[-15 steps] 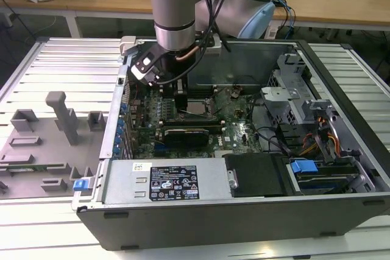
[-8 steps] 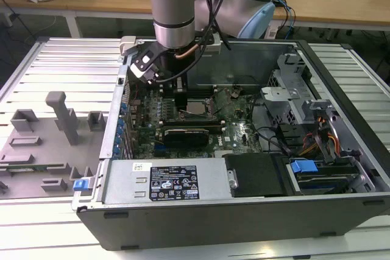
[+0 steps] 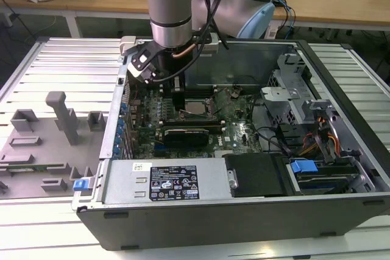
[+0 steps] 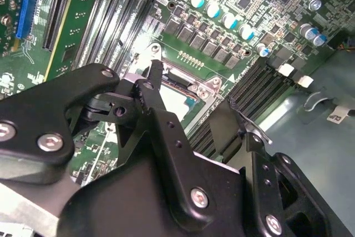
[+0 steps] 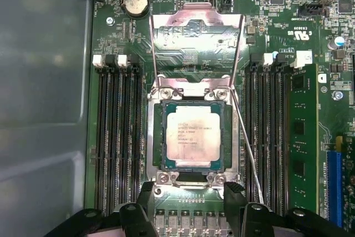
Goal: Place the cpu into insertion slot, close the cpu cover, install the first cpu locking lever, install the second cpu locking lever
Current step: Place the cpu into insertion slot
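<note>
Presently, the cpu [image 5: 193, 140] lies flat and square inside the insertion slot [image 5: 157, 137], pale metal face up, with the dark frame showing evenly on all four sides. The cpu cover [image 5: 197, 43] stands swung up on its hinge and clear of the chip, on the side of the socket opposite the fingertips [image 5: 147, 198]. A thin wire locking lever [image 5: 247, 148] runs slantwise beside the socket frame, unlatched.

The gripper [image 5: 190, 192] is spread wide. Its two black fingertips sit apart at the socket's edge with nothing between them, and they touch neither chip nor cover. The second wrist view confirms this, showing the gripper [image 4: 197, 90] with its fingers parted above the socket corner and carrying nothing.

In the exterior view, clock bearings read as follows:
- The cpu [image 3: 196, 107] sits at 12 o'clock from the black graphics card [image 3: 186, 132], near it.
- The gripper [image 3: 178, 97] hangs just beside the chip at about 10 o'clock, under the arm [image 3: 173, 4].
- The labelled power supply [image 3: 183, 181] lies at 6 o'clock from the card.
- The grey fixture tray [image 3: 36, 150] lies at 9 o'clock from the open computer case [image 3: 244, 223], outside its wall.

Rows of black memory slots [image 5: 116, 137] flank the socket on two sides.
</note>
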Action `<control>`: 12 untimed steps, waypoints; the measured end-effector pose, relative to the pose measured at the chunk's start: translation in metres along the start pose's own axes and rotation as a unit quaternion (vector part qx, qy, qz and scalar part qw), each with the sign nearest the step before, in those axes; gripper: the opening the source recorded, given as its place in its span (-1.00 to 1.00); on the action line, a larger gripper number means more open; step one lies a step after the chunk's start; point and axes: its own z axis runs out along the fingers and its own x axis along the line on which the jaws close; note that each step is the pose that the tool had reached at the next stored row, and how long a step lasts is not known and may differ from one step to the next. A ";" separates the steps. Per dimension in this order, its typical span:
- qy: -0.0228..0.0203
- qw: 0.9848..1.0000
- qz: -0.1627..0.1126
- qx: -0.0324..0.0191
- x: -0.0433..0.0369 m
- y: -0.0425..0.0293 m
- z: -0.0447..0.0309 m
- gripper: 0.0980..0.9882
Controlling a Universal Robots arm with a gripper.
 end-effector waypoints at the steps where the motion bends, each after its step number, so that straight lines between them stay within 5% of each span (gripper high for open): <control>1: 0.000 1.000 0.000 0.000 0.0001 0.0002 -0.0020 0.15; 12: 0.000 1.000 -0.001 0.000 0.0002 0.0079 -0.0034 0.15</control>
